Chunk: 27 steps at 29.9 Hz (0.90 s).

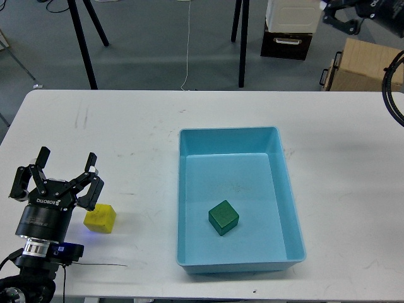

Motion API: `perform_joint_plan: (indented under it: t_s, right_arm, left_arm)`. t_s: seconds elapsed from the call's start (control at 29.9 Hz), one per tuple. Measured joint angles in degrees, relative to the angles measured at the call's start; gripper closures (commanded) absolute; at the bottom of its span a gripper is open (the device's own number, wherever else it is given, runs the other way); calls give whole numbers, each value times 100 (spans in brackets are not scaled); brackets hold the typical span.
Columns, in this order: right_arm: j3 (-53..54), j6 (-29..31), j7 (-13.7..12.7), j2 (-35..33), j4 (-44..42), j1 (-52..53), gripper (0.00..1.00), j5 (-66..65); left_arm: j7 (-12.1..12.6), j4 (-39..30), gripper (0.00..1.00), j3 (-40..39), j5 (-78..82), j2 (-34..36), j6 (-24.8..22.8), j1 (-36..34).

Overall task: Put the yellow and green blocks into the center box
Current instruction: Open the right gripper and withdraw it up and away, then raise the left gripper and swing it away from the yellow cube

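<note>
The yellow block point(100, 218) sits on the white table point(126, 139) at the front left. My left gripper point(63, 169) is open and empty just left of it, with its right fingers close above the block's upper left corner. The green block point(223, 218) lies tilted inside the light blue centre box point(287, 189), in its front half. My right gripper point(343, 14) is high at the top right edge, far from the table. It is dark and partly cut off, so its fingers cannot be told apart.
Behind the table stand black tripod legs point(85, 44), a white and black cabinet point(291, 28) and a light wooden cabinet. A black cable point(394, 76) hangs at the right edge. A thin cable point(187, 44) runs across the floor.
</note>
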Motion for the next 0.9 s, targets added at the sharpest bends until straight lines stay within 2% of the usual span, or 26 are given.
perform_joint_plan:
  t_s: [0.07,0.2,0.37,0.54,0.7,0.9]
  right_arm:
    - [655,34,103,-78,-16,-618,0,342]
    - [1606,44,141,-143,242,-1896,0,944]
    - [2776,47,149,-61,1287,-3815,0,1187]
    - [3816,47,164,538,2158,-5462,0,1250]
    - [4158,47,160,1186,2749,-6335,0,1273]
    - [4099,47,153,1534,3020,-6661,0,1263]
  left_arm:
    - [-1,1,0,1,0,0,0,-39]
    - [0,1,0,2,7,0,0,-90]
    - [-14,-4,0,-8,-19,0,0,-92]
    - [-20,-8,0,-17,-52,0,0,-73]
    - [-36,-8,0,-59,-60,0,0,-70]
    - [-332,-8,0,-81,-58,0,0,-84]
